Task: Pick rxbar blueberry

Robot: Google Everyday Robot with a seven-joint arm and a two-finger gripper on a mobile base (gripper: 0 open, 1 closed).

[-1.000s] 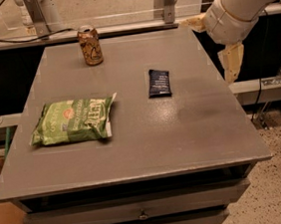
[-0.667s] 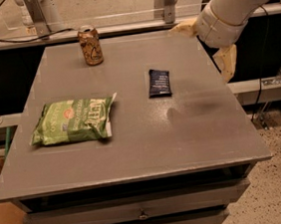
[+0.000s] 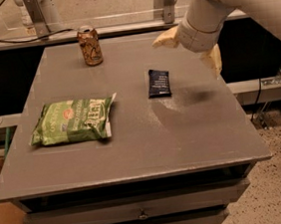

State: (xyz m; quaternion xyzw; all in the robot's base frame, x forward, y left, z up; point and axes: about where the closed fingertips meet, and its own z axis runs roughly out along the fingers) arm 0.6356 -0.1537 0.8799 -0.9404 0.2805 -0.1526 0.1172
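Since a second ago the arm has swung in from the table's right edge, and the gripper (image 3: 187, 55) now hangs over the far right part of the table (image 3: 135, 154), just behind and to the right of the rxbar blueberry (image 3: 158, 82). Its two cream fingers (image 3: 164, 38) are spread wide, one reaching out behind the bar and the other pointing down to the bar's right, with nothing between them and neither touching the wrapper. The bar has not shifted: it lies flat on the grey top, its long side running away from the camera, dark navy with faint pale lines of print. A dim shadow falls on the table just to the right of the bar and a little nearer the camera. The green chip bag (image 3: 74, 121) lies flat well to the left of the bar and somewhat nearer the camera. The brown-gold can (image 3: 89, 45) stands upright behind the bar and to its left, near the far edge.
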